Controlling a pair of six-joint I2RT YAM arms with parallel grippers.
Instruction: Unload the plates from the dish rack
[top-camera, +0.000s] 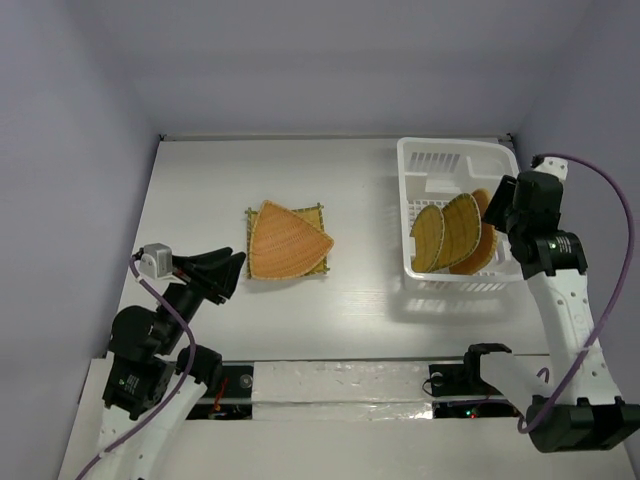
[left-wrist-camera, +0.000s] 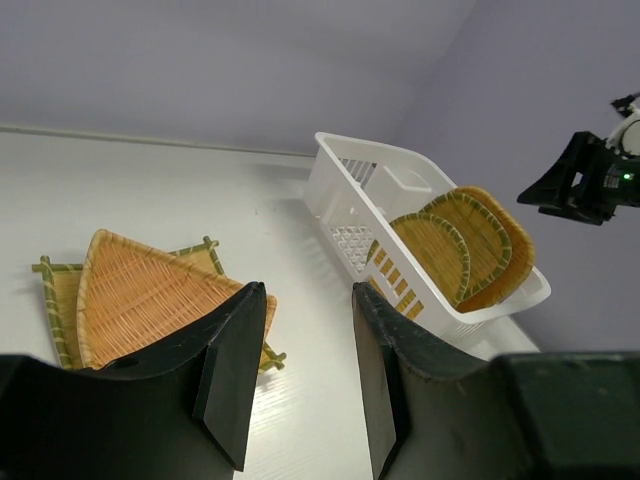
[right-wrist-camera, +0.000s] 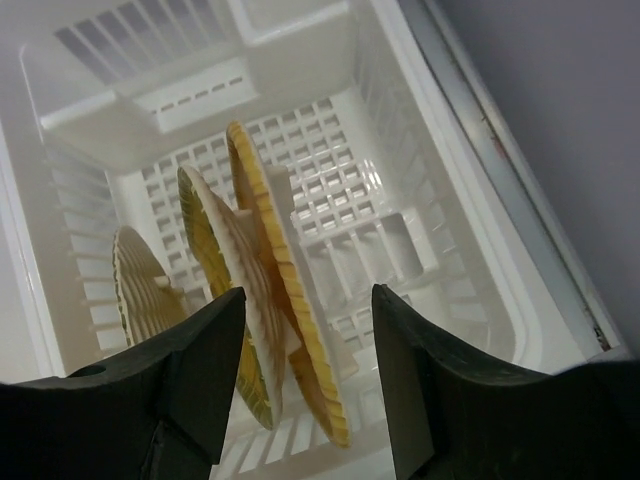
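Observation:
The white dish rack stands at the right of the table and holds three woven plates on edge: a left one, a middle one and a right one. My right gripper is open and empty above the rack's right side. In the right wrist view the edges of the right plate and middle plate lie below, between its jaws. A rounded-triangle plate lies on a square plate at mid-table. My left gripper is open and empty, left of that stack.
The rack has slotted walls and a grid floor, with bare floor to the right of the plates. The table's back edge and the walls run close behind and right of the rack. In the left wrist view the stack and rack show ahead.

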